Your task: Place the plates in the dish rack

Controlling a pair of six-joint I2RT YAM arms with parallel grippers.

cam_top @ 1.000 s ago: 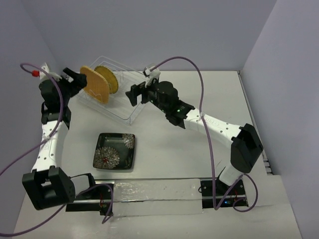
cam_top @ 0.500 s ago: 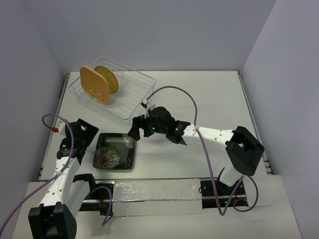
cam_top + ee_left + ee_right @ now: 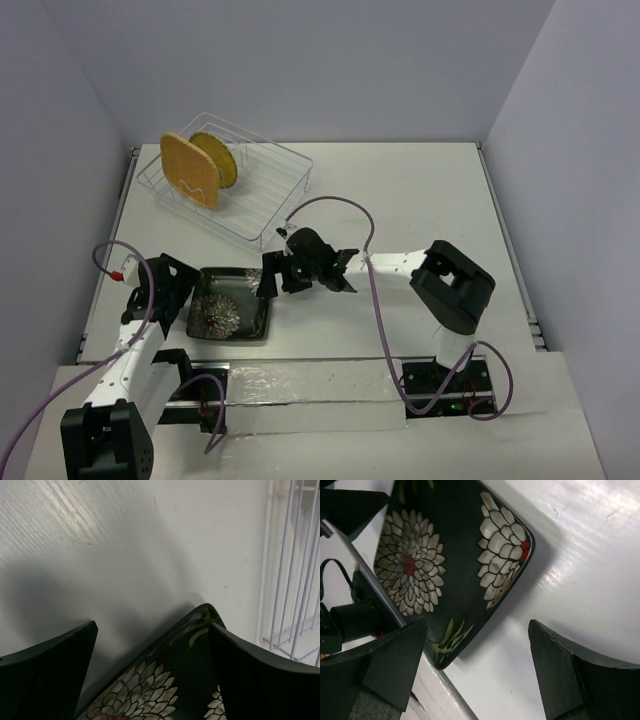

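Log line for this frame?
dish rack: orange plate, yellow plate upright | black plate: flat on table | left gripper: open, at plate corner | right gripper: open, at plate corner | grasp: none

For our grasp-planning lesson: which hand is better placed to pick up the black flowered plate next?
Probably left: the left hand, open, straddles a corner of the black flowered plate; the right hand has it farther ahead.
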